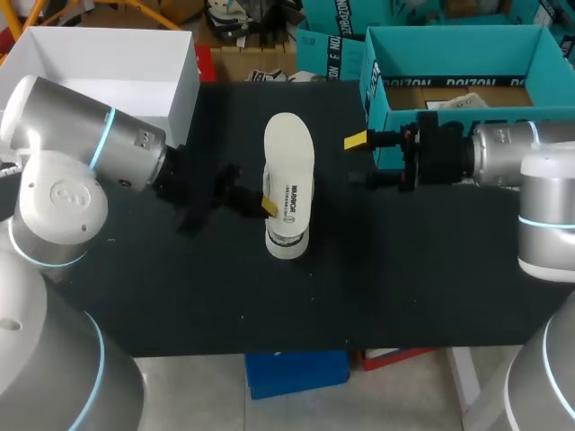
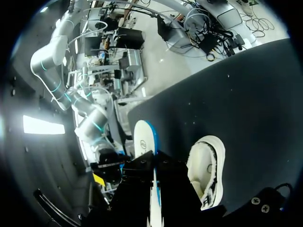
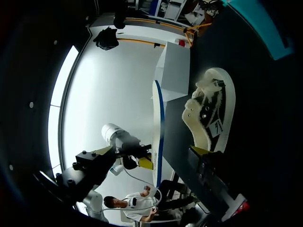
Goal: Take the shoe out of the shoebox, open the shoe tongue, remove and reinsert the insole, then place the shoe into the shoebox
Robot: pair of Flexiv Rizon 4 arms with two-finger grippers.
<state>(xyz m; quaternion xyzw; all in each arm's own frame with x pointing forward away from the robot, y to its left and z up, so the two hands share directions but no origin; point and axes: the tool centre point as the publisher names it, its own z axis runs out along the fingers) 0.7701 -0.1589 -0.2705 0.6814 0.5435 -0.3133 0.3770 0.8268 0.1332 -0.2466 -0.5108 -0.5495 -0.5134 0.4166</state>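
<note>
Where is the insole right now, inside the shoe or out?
Out. The left wrist view shows the blue-edged insole clamped in the left gripper, apart from the fleece-lined shoe on the table.

Lit brightly from above, washing out the shoe [image 1: 288, 184] on the black table [image 1: 404, 269]. Dim in the left wrist view, glaring white in the right.

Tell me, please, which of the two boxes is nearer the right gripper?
The teal shoebox: the right gripper is by its front left corner, while the white box stands far off at the back left.
</note>
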